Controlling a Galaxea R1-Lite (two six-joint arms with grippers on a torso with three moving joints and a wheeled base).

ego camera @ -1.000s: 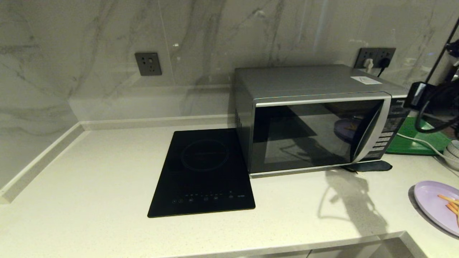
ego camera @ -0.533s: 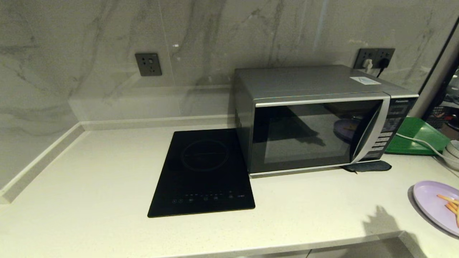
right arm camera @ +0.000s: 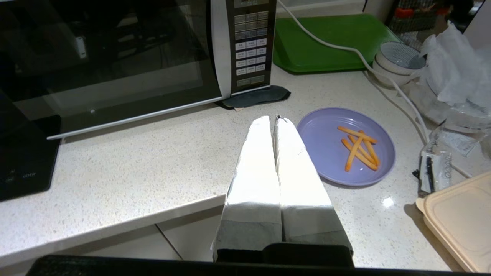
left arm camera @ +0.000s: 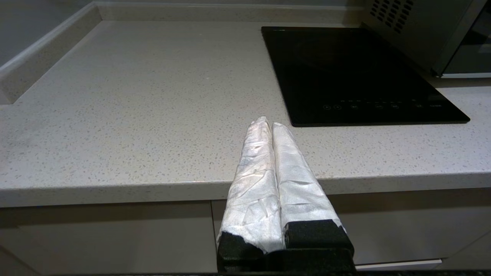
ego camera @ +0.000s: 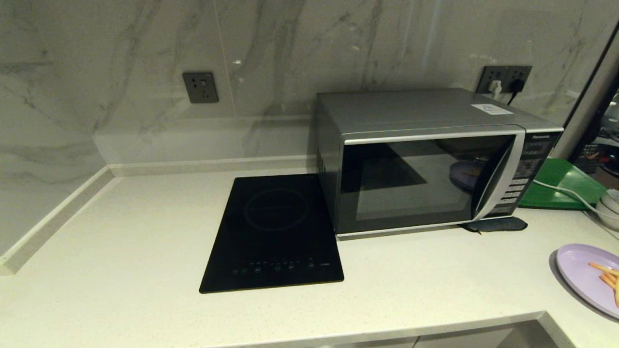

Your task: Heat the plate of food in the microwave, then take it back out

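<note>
The lavender plate of food, with a few orange sticks, lies on the counter at the far right, in front of and to the right of the microwave. The silver microwave stands with its dark glass door closed. Neither arm shows in the head view. My right gripper is shut and empty, hovering at the counter's front edge just beside the plate. My left gripper is shut with nothing in it, held at the counter's front edge near the cooktop's front left corner.
A black induction cooktop lies left of the microwave. Behind the plate are a green tray, stacked white bowls and a white cable. A beige lidded box and plastic packaging crowd the far right.
My right arm, which stood by the microwave's button panel a second ago, has drawn back out of the head view; its shadow has left the counter. The microwave and plate have not moved.
</note>
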